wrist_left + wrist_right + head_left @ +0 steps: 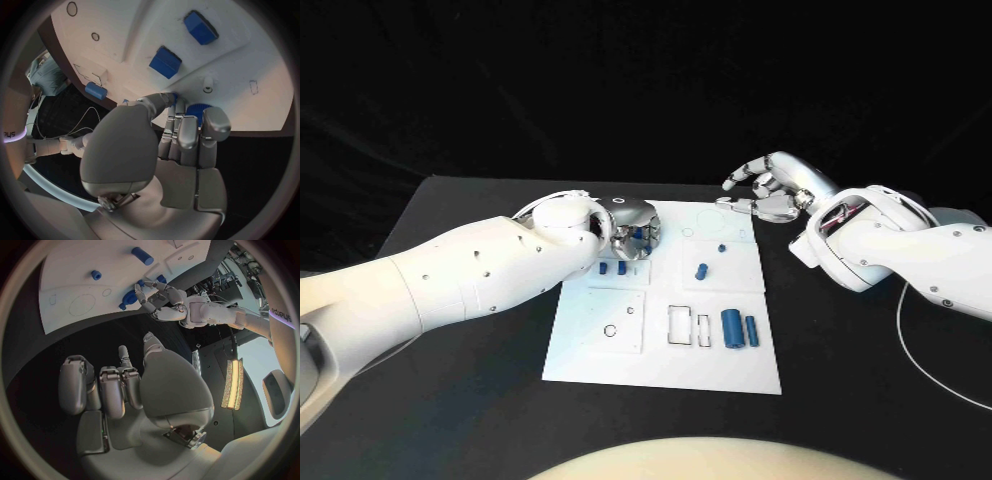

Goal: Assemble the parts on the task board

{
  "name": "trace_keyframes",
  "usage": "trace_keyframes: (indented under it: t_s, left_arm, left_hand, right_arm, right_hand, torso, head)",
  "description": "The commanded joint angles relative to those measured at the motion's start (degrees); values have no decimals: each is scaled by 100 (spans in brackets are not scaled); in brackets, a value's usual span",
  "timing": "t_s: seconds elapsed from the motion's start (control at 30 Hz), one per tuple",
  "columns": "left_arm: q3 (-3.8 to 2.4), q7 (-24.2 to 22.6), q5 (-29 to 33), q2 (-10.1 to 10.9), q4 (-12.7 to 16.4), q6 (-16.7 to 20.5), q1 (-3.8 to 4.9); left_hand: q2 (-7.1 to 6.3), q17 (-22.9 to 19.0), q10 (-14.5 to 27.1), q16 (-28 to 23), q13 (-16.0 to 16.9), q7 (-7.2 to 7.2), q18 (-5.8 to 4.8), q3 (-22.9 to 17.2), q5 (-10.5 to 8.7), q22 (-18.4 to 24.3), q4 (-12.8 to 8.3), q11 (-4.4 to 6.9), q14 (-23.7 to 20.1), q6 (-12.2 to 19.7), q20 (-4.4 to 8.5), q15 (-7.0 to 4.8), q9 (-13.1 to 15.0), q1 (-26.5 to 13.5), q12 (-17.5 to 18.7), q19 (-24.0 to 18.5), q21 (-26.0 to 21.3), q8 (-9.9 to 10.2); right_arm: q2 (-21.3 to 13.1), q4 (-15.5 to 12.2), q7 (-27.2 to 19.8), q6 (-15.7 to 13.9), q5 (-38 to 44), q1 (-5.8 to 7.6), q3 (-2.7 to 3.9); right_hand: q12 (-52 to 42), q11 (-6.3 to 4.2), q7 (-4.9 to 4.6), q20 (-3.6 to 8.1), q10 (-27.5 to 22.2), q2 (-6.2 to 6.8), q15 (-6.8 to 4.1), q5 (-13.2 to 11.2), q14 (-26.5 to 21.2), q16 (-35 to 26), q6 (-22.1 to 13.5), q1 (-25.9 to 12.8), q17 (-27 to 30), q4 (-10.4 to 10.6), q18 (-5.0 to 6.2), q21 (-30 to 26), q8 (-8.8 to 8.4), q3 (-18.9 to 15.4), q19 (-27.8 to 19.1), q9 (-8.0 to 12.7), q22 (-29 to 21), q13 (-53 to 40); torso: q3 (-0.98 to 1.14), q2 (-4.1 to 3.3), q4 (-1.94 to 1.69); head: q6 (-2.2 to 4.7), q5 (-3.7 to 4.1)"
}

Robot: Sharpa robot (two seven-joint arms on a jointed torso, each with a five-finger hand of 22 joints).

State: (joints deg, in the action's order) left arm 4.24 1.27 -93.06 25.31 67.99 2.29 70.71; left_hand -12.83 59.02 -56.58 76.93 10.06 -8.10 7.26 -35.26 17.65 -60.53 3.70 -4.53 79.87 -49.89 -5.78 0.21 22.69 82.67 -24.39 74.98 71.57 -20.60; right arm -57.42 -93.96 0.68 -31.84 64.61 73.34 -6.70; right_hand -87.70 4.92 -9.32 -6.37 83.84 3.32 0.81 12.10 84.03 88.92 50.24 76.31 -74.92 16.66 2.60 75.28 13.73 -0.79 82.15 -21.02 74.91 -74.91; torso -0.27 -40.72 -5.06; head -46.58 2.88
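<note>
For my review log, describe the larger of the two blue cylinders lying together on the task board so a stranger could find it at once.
Start at the white task board in the middle of the black table. On its near half, toward the robot's right, two blue cylinders lie side by side just right of a rectangular outline. The larger blue cylinder is the one nearer that outline, thicker and longer than the slim blue cylinder beside it.

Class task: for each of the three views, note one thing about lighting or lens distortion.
Head view: the task board is brightly lit against a black table and dark background. Left wrist view: fisheye bends the board's straight edge; the left hand looms large. Right wrist view: a bright light strip glares.
</note>
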Motion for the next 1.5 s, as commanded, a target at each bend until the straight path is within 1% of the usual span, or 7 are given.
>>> trace_keyframes:
  t_s: [0.03, 0.63, 0.8, 0.97, 1.1, 1.37, 1.5]
  left_arm:
    - [43, 36, -100, 0, -35, -205, -55]
    - [37, -184, 130, 137, 94, 498, -73]
    - [-17, -187, 240, 266, 241, 644, -74]
    - [-180, -150, 359, 512, 536, 716, -73]
    - [-289, -127, 460, 766, 790, 703, -57]
    - [-350, -63, 558, 1106, 1020, 550, 1]
    - [-355, -23, 592, 1192, 986, 414, 9]
  left_hand:
    - [66, 9, -97, 40, 0, 5, -103, -7, -43, -51, -47, 6, 53, -93, -17, -5, -8, -24, 17, 44, 49, 16]
    - [96, -38, -462, 69, -47, 22, -136, 45, -54, -237, -103, 41, 120, -436, -3, -42, -14, -240, 148, 142, 183, -8]
    - [81, -61, -466, 62, -60, 18, -131, 64, -51, -213, -89, 33, 119, -439, -3, -36, -21, -290, 190, 130, 167, 12]
    - [79, -62, -466, 62, -61, 17, -132, 65, -51, -218, -87, 33, 119, -439, -3, -35, -22, -295, 194, 133, 170, 14]
    - [66, -57, -479, 66, -64, 21, -134, 71, -49, -228, -93, 35, 124, -448, -3, -36, -23, -301, 204, 139, 176, 17]
    - [44, -68, -519, 66, -67, 30, -139, 84, -47, -253, -102, 45, 130, -477, -2, -42, -24, -317, 221, 155, 192, 20]
    - [43, -68, -524, 67, -67, 31, -140, 86, -47, -257, -101, 46, 131, -480, -1, -43, -24, -321, 224, 157, 195, 20]
  right_arm:
    - [1, -9, -15, 51, 27, -4, 0]
    - [11, 1, -28, 33, 27, -6, 1]
    - [13, 10, -28, 32, 27, -9, 1]
    - [6, 26, -24, 34, 27, -11, 1]
    - [-12, 33, -17, 35, 27, -12, 1]
    - [-36, 39, -6, 39, 27, -13, 1]
    - [-39, 42, -3, 42, 27, -13, 1]
  right_hand:
    - [26, -42, 15, 3, 358, -11, -46, 39, 496, -18, -3, -26, -1072, -3, 106, -24, 34, -32, -20, -5, 419, -1244]
    - [26, -42, 15, 3, 358, -11, -46, 39, 496, -18, -3, -26, -1072, -3, 106, -24, 34, -32, -20, -5, 419, -1244]
    - [24, -44, 17, 4, 361, -22, -48, 43, 496, -18, 0, -31, -1073, -4, 109, -37, 42, -34, -25, -6, 411, -1247]
    - [24, -44, 17, 4, 361, -22, -48, 43, 496, -18, 0, -31, -1073, -4, 109, -37, 42, -34, -25, -6, 411, -1247]
    - [24, -44, 17, 4, 361, -22, -48, 43, 496, -18, 0, -31, -1073, -4, 109, -37, 42, -34, -25, -6, 411, -1247]
    - [24, -44, 17, 4, 361, -22, -48, 43, 496, -18, 0, -31, -1073, -4, 109, -37, 42, -34, -25, -6, 411, -1247]
    - [24, -44, 17, 4, 361, -22, -48, 43, 496, -18, 0, -31, -1073, -4, 109, -37, 42, -34, -25, -6, 411, -1247]
  torso:
    - [-2, 2, -3]
    - [-1, 2, 5]
    - [-4, 11, -7]
    - [0, 22, -13]
    - [3, 29, -26]
    - [4, 55, -68]
    - [-2, 50, -63]
  head:
    - [-8, -1]
    - [33, -11]
    - [60, -1]
    - [80, -44]
    - [83, -20]
    - [61, -17]
    - [49, -22]
